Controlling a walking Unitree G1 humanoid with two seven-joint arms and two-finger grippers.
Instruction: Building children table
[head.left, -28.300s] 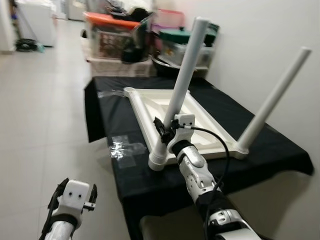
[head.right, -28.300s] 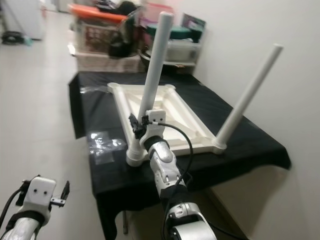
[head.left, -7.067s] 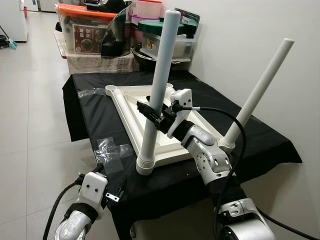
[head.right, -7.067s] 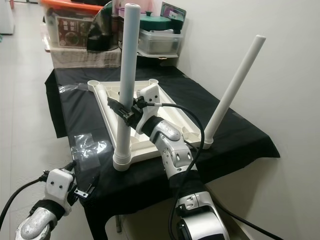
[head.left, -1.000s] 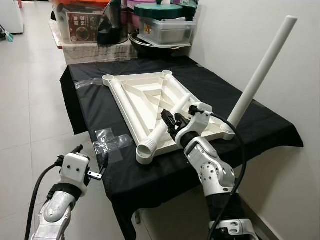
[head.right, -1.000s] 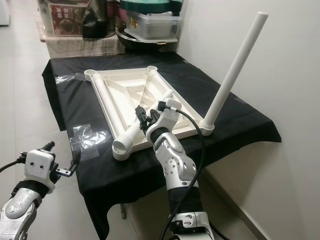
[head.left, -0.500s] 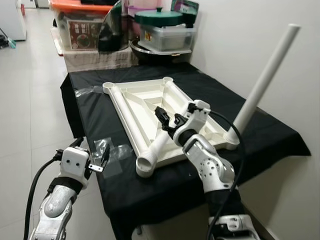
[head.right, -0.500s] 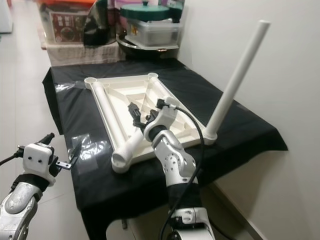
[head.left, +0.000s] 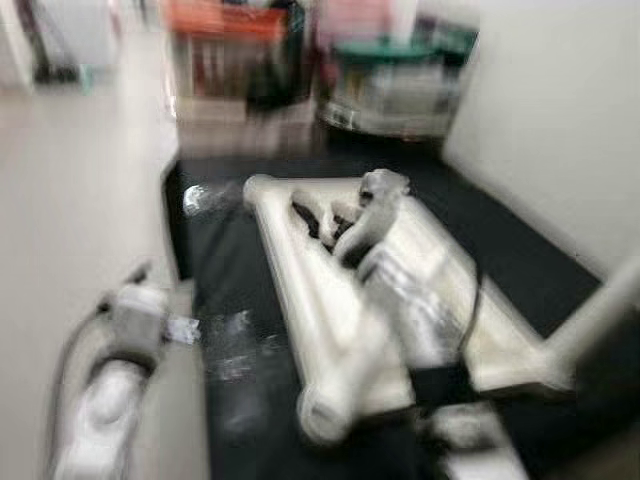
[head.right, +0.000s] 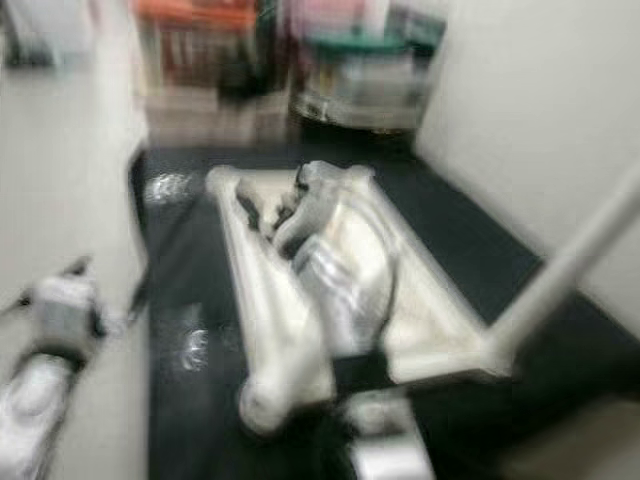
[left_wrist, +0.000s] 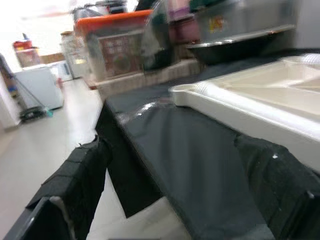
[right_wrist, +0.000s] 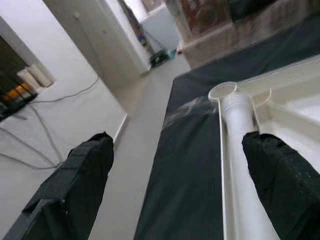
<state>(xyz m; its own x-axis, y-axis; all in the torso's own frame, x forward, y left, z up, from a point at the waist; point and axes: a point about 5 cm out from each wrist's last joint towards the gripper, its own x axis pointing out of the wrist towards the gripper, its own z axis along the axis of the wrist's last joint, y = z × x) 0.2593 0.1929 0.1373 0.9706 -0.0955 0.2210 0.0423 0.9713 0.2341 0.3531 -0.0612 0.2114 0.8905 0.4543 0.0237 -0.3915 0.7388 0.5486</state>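
On the black cloth (head.left: 530, 270) that covers the big table lies the white children's table top (head.left: 440, 260), turned upside down. Both eye views are very blurry. One white leg (head.right: 570, 262) stands up from the corner of the top nearest the wall. Another white leg (head.left: 310, 300) lies flat along the edge of the top nearest the open floor, with its ribbed end by the far corner. Behind the table, storage boxes (head.left: 230, 50) sit as blurry shapes, one with an orange lid.

The right arm reaches over the middle of the upside-down top. The right gripper (right_wrist: 177, 185) hangs just above the lying leg, near its ribbed end, which lies beside a round corner socket (right_wrist: 222, 92). Its two black fingers (right_wrist: 80, 175) are spread wide apart and hold nothing.

The left gripper (left_wrist: 185, 200) is low beside the table, by the floor-side edge of the cloth. Its fingers (left_wrist: 75, 175) are also spread wide and hold nothing.
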